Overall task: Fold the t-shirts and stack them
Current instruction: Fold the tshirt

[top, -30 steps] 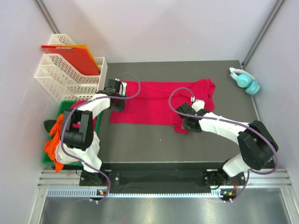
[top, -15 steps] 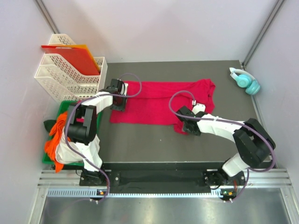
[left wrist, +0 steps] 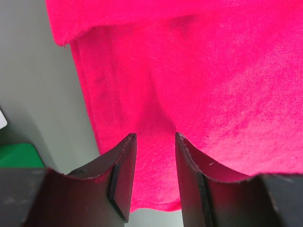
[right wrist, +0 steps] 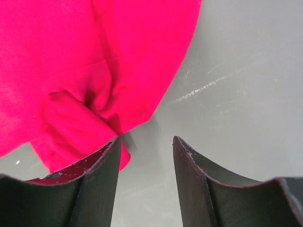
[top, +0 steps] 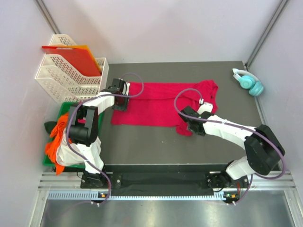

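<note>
Though rumpled, crimson t-shirt [top: 156, 106] on table [top: 142, 142]

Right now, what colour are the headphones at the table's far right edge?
Teal; the headphones show best in the top external view.

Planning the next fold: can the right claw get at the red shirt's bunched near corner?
Probably yes: the right claw hangs open beside the bunched corner of the red shirt, one finger at its edge, with only bare table around.

Bright even overhead light, soft faint shadows, mostly sharp focus
</note>
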`<action>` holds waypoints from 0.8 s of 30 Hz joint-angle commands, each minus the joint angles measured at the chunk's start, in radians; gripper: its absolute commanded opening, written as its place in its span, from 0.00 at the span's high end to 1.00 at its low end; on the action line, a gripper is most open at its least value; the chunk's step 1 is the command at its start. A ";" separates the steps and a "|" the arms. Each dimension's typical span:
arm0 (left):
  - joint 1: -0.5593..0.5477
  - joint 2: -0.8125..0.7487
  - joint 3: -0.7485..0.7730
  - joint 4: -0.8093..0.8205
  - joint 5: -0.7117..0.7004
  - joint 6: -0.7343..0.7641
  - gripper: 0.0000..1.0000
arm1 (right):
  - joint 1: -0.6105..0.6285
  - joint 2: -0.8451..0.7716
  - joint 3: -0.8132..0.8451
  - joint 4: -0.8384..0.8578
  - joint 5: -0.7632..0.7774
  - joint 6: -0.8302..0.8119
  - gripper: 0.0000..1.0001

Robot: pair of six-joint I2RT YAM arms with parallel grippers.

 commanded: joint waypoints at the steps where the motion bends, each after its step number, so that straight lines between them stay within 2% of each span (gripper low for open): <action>1: -0.005 -0.001 0.017 0.018 0.008 -0.007 0.57 | 0.015 0.057 -0.008 0.013 0.014 0.043 0.52; 6: -0.005 -0.017 -0.003 0.023 0.008 -0.007 0.57 | 0.014 0.095 -0.005 0.081 0.013 0.044 0.52; 20: -0.005 -0.026 -0.020 0.020 0.006 -0.007 0.57 | -0.003 0.241 0.026 0.138 -0.012 0.074 0.54; 21: -0.005 -0.024 -0.020 0.020 0.005 -0.007 0.57 | -0.008 0.246 0.023 0.136 -0.019 0.074 0.56; 24: -0.005 -0.029 -0.022 0.018 0.001 -0.007 0.57 | -0.020 0.258 0.009 0.113 -0.041 0.089 0.74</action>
